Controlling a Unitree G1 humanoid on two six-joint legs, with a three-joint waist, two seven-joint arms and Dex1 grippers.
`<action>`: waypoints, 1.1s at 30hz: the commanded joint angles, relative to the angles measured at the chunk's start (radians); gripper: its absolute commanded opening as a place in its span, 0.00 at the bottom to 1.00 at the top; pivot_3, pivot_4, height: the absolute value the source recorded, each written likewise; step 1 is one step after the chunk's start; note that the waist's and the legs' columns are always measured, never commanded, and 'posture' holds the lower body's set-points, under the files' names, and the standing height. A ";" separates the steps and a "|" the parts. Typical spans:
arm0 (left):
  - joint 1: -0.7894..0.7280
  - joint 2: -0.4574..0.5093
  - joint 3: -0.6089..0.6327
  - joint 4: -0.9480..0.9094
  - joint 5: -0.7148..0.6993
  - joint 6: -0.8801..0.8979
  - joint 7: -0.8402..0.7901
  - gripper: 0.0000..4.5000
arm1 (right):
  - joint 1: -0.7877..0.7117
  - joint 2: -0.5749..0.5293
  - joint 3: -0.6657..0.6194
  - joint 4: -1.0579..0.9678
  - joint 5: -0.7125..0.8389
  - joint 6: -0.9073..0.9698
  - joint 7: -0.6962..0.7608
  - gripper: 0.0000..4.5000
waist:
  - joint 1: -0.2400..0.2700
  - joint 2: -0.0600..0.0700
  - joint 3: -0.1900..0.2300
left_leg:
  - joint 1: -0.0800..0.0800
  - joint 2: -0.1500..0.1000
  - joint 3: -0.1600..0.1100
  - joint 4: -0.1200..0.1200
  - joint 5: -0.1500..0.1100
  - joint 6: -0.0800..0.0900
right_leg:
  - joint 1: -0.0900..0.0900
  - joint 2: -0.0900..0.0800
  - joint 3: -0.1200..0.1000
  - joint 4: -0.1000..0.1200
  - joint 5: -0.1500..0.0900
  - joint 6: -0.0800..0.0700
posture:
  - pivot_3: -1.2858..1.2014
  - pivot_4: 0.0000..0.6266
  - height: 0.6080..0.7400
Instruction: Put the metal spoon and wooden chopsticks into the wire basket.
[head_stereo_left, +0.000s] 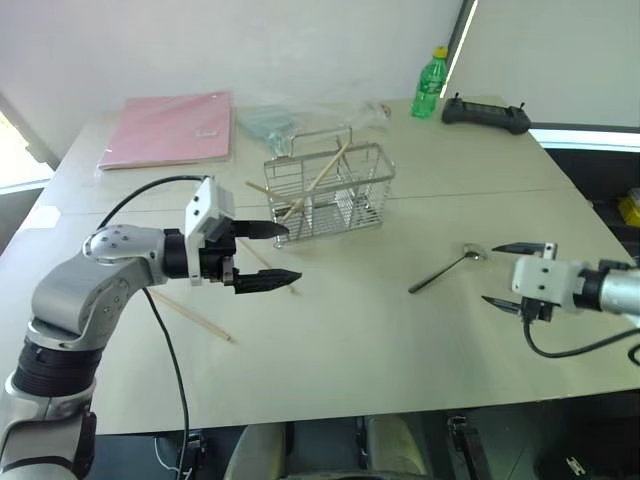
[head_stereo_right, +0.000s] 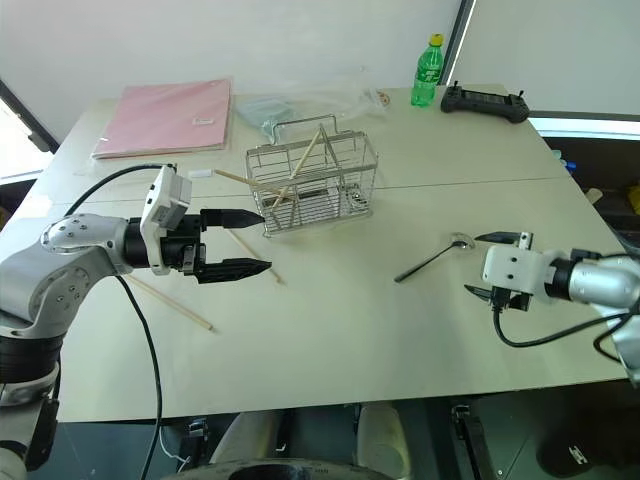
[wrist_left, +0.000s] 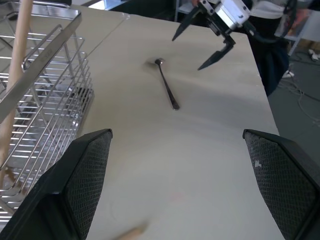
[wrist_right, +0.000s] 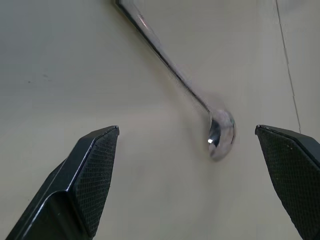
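A chopstick (head_stereo_left: 262, 256) on the table (head_stereo_left: 340, 350) is partly hidden behind the left gripper (head_stereo_left: 265, 255), so its full length cannot be made out; the sticks in the wire basket (head_stereo_left: 330, 190) are crossed by the grid wires. In the left wrist view the basket is cut off at the frame edge.

The metal spoon (head_stereo_left: 445, 270) is seen as slim and shiny, with a small round bowl (wrist_right: 221, 132) and a long thin handle. It lies flat on the table, well apart from the basket at about four o'clock of it, its bowl turned toward the right gripper (head_stereo_left: 520, 276). The wooden chopsticks (head_stereo_left: 315, 180) are pale tan and straight: some lean tilted inside the basket, and two others lie loose on the table at about seven to eight o'clock of the basket.

The left gripper's fingers are spread wide and nothing is held; it is seen just in front of the basket. The right gripper's fingers are likewise spread, empty, near the spoon's bowl without touching it.
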 joint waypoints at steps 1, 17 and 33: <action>-0.015 -0.002 0.036 -0.037 -0.029 0.003 0.018 0.98 | -0.183 0.008 0.095 0.092 0.020 0.022 0.197 1.00 | -0.003 0.000 0.000 | 0.000 0.000 0.000 0.000 0.000 0.000 | 0.000 0.000 0.000 0.000 0.000 0.000 | 0.52 0.24 0.76; 0.087 0.045 0.108 -0.194 -0.129 0.077 0.107 0.98 | -0.838 0.252 0.426 0.912 -0.272 -0.267 0.491 1.00 | -0.004 0.001 0.002 | 0.000 -0.001 0.000 -0.001 0.000 0.000 | -0.001 0.001 0.000 0.000 0.001 0.001 | 0.52 0.24 0.76; 0.097 0.091 0.133 -0.235 -0.205 0.112 0.148 0.98 | -0.902 0.362 0.462 1.092 -0.443 -0.392 0.246 1.00 | -0.007 0.001 0.002 | 0.000 -0.001 0.000 -0.001 0.001 -0.002 | -0.001 0.001 0.001 0.002 0.001 0.001 | 0.52 0.24 0.76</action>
